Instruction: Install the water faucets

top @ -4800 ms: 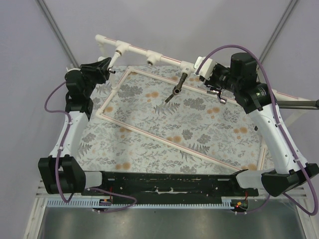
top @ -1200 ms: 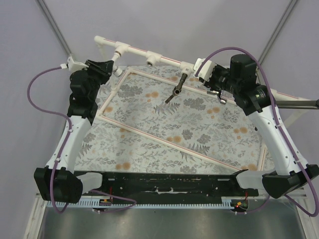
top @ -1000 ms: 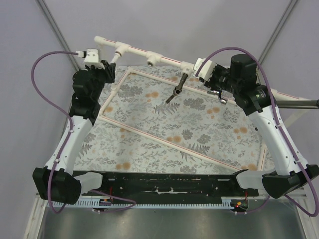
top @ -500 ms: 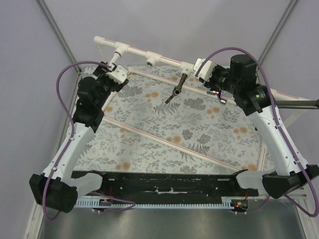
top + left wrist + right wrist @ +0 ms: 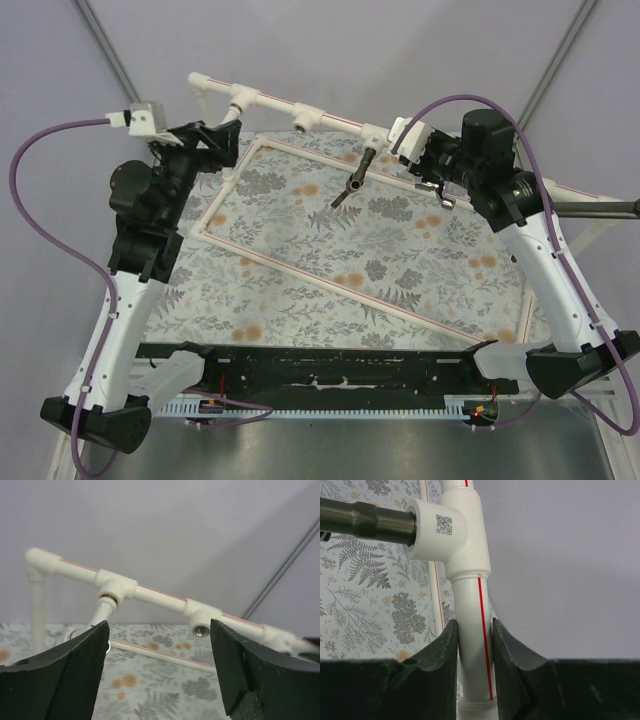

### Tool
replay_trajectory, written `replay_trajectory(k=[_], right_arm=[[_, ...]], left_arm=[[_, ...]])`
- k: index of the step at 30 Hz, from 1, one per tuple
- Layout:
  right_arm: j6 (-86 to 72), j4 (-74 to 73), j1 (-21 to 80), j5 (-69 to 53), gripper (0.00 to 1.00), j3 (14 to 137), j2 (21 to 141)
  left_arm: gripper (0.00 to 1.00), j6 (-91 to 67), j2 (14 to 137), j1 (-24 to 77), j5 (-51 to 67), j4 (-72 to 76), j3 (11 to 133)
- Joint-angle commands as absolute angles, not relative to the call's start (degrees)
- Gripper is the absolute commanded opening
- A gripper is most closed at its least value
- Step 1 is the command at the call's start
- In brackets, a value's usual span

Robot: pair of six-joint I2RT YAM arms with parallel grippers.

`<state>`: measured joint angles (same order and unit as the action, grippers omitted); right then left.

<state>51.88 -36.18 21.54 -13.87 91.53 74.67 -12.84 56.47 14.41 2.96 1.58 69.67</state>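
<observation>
Table [image 5: 400, 250] carries the white pipe frame [image 5: 330, 118] at its far edge, where your right gripper [image 5: 474, 630] clamps it beside the tee [image 5: 462, 535] holding the dark metal faucet [image 5: 352, 182], and your left gripper [image 5: 159, 645] gapes wide near the white faucet [image 5: 103, 611] in the left tee [image 5: 116, 587].

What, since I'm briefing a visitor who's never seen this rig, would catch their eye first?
The raised white pipe frame along the far edge of the floral cloth, with a dark metal faucet jutting from its right tee. The right end effector clamps the pipe beside that tee, while the left end effector hangs open near the frame's left end.
</observation>
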Motion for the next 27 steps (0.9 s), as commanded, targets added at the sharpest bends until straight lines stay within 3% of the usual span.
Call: replay_trajectory(k=[1, 9, 14, 18, 27], right_arm=[[48.95, -43.24, 21.97, -14.77, 0.00, 87.89, 77.08], [48.69, -42.80, 21.97, -15.29, 0.00, 87.36, 76.11], [48.69, -42.28, 21.97, -15.03, 0.00, 86.66, 75.59], [48.69, -42.27, 21.97, -14.77, 0.00, 86.48, 75.32], [48.96, -42.19, 21.97, -13.71, 0.00, 86.40, 75.23]], left_arm=[[0.84, -45.83, 56.51, 10.91, -6.58, -11.75, 74.97], [0.82, -72.32, 55.72, -2.81, -0.45, -12.40, 68.38], [0.82, -84.09, 60.98, -4.13, 8.42, -4.85, 65.22], [0.74, -90.34, 66.26, -4.13, 16.24, 1.39, 65.39], [0.69, -96.23, 71.89, -3.87, 19.77, 7.64, 64.95]])
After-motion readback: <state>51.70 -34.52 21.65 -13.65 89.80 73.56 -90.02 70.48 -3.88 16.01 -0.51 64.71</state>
